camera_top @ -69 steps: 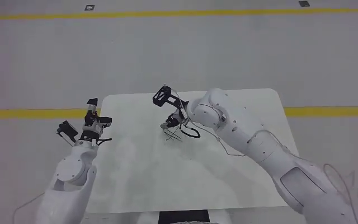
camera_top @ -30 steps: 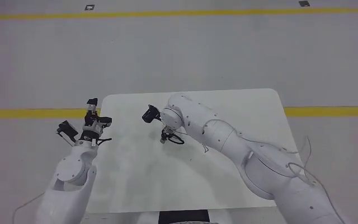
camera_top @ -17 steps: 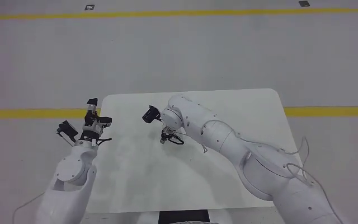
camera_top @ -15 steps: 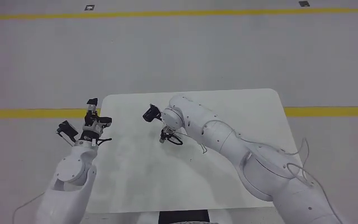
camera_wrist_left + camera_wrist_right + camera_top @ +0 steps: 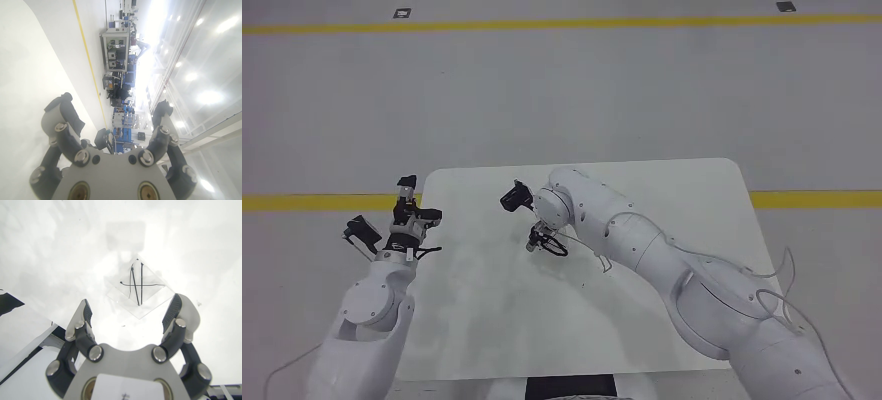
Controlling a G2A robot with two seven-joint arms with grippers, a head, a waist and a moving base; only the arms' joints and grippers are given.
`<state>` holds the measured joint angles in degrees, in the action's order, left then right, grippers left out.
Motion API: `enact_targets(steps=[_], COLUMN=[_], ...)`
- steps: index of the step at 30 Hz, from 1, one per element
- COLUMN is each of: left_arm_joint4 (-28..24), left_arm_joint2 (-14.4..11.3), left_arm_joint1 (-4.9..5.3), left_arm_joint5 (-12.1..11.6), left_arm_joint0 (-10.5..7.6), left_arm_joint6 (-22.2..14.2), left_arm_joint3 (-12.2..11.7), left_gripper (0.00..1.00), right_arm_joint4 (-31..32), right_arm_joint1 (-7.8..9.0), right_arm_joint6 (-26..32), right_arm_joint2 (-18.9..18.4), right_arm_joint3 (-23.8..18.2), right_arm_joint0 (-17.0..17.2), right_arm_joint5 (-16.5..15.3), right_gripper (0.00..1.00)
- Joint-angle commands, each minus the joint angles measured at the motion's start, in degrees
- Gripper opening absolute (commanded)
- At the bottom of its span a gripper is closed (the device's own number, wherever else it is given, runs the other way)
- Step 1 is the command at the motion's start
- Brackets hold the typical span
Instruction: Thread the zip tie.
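Zip ties (image 5: 141, 279), three or four thin black ones, lie crossed over each other on a clear plate (image 5: 151, 303), and the right gripper (image 5: 131, 303) hangs right above them, jaws spread wide with nothing in them. This looks like the opening step: picking one tie out of the pile, with no threading begun. The next move calls for a careful drop onto a single strap where it lies clear of the others, because the ties overlap and a sloppy pinch could lift two. The left gripper (image 5: 114, 102) sits out at the table's left edge, also spread and empty, pointing off into the room. The white table (image 5: 482, 310) stands on a pale floor (image 5: 562, 90) with a yellow line (image 5: 562, 25) across it. Beyond are an equipment cabinet (image 5: 115, 51) and bright ceiling lights.
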<state>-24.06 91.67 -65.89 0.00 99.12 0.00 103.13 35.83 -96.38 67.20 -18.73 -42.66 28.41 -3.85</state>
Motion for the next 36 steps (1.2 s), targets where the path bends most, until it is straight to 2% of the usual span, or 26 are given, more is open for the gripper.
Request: enact_targets(steps=[1, 6, 7, 9, 10, 12, 14, 18, 30, 36], left_arm_joint4=[0.00, 0.00, 0.00, 0.00, 0.00, 0.00, 0.00, 0.00, 0.00, 0.00], left_arm_joint2=[0.00, 0.00, 0.00, 0.00, 0.00, 0.00, 0.00, 0.00, 0.00, 0.00], left_arm_joint1=[0.00, 0.00, 0.00, 0.00, 0.00, 0.00, 0.00, 0.00, 0.00, 0.00], left_arm_joint5=[0.00, 0.00, 0.00, 0.00, 0.00, 0.00, 0.00, 0.00, 0.00, 0.00], left_arm_joint0=[0.00, 0.00, 0.00, 0.00, 0.00, 0.00, 0.00, 0.00, 0.00, 0.00], left_arm_joint6=[0.00, 0.00, 0.00, 0.00, 0.00, 0.00, 0.00, 0.00, 0.00, 0.00], left_arm_joint3=[0.00, 0.00, 0.00, 0.00, 0.00, 0.00, 0.00, 0.00, 0.00, 0.00], left_gripper=[1.00, 1.00, 1.00, 1.00, 1.00, 1.00, 1.00, 1.00, 1.00, 1.00], right_arm_joint4=[0.00, 0.70, 0.96, 1.44, 1.81, 2.31, 2.79, 3.59, 5.13, 6.76], right_arm_joint1=[0.00, -0.03, -0.08, -0.18, -0.22, -0.28, -0.31, -0.39, -1.39, -2.45], right_arm_joint6=[0.00, -0.56, -0.43, -0.14, 0.00, 0.18, 0.51, 1.33, 0.05, -1.26], right_arm_joint2=[0.00, -0.30, -0.35, -0.48, -0.58, -0.75, -0.97, -1.23, -1.77, -1.28], right_arm_joint3=[0.00, 0.75, 0.77, 0.77, 0.86, 0.93, 1.00, 1.21, 3.66, 5.31], right_arm_joint0=[0.00, 0.57, 0.61, 0.65, 0.63, 0.63, 0.68, 0.93, 2.11, 2.40], right_arm_joint5=[0.00, 0.95, 1.18, 1.59, 1.87, 2.16, 2.29, 1.82, 0.03, -0.28], right_gripper=[1.00, 1.00, 0.89, 0.41, 0.29, 0.14, 0.06, 0.00, 0.00, 0.07])
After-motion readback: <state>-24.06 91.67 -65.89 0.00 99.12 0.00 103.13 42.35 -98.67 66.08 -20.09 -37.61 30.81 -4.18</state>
